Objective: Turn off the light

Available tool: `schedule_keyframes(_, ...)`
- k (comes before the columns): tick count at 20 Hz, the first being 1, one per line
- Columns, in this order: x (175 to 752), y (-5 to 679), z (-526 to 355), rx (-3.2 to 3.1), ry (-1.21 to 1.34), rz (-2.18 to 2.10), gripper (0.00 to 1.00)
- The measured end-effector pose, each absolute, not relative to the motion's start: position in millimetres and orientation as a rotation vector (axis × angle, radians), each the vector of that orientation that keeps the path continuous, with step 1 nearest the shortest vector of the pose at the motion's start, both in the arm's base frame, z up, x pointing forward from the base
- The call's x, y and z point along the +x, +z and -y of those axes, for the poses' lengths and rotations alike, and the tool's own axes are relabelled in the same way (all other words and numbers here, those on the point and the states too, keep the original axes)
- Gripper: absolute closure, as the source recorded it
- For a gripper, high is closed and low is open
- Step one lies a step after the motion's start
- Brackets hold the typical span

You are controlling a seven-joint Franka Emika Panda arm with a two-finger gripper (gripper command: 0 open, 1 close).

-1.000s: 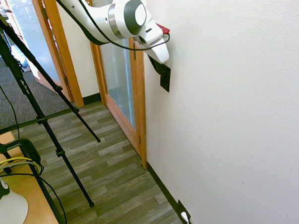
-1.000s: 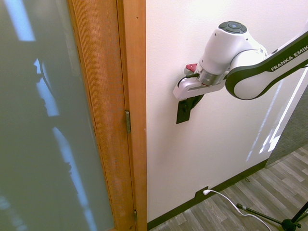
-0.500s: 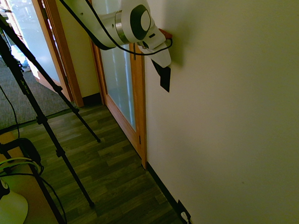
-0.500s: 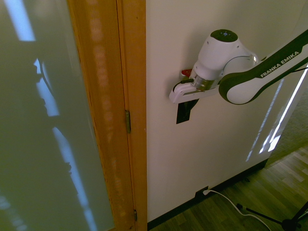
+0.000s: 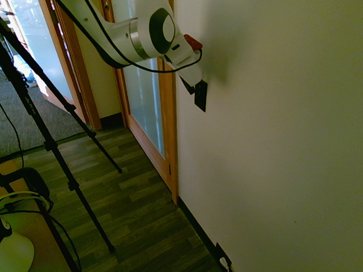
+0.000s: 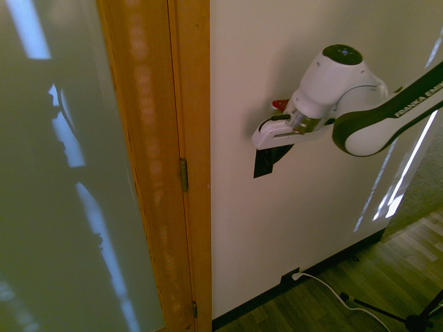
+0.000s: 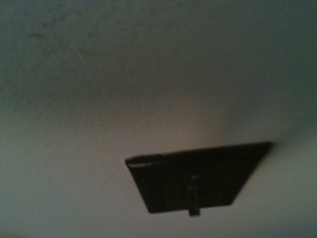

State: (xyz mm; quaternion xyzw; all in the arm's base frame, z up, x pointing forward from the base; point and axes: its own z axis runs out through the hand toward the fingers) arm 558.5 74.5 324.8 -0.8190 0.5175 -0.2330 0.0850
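Light switch (image 5: 201, 96), a small black upright plate, is sitting on the pale wall (image 5: 278, 144), at about one o'clock from the middle of the first exterior view. Its small toggle (image 7: 193, 198) is sticking out in the wrist view. The white arm (image 5: 156, 35) is reaching in from eleven o'clock, and the tool (image 5: 192, 91) is staying closed, holding nothing, its tip hovering right by the plate's ten o'clock side; whether it is touching is impossible to tell. The wood-framed glass door (image 5: 145, 107) is standing at nine o'clock from the switch. Down at six o'clock, a white plug (image 5: 224, 262) is resting in a black outlet plate (image 5: 220, 252). The room is looking dim, with bright streaks (image 6: 393, 206) falling at four o'clock from the switch in the second exterior view.
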Motion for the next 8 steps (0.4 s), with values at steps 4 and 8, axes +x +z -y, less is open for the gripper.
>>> schedule_keyframes(4, 504, 342, -70, -2.428, -0.701, -1.569, 1.0)
schedule_keyframes(8, 464, 335, -70, -2.424, -0.643, -1.582, 1.0)
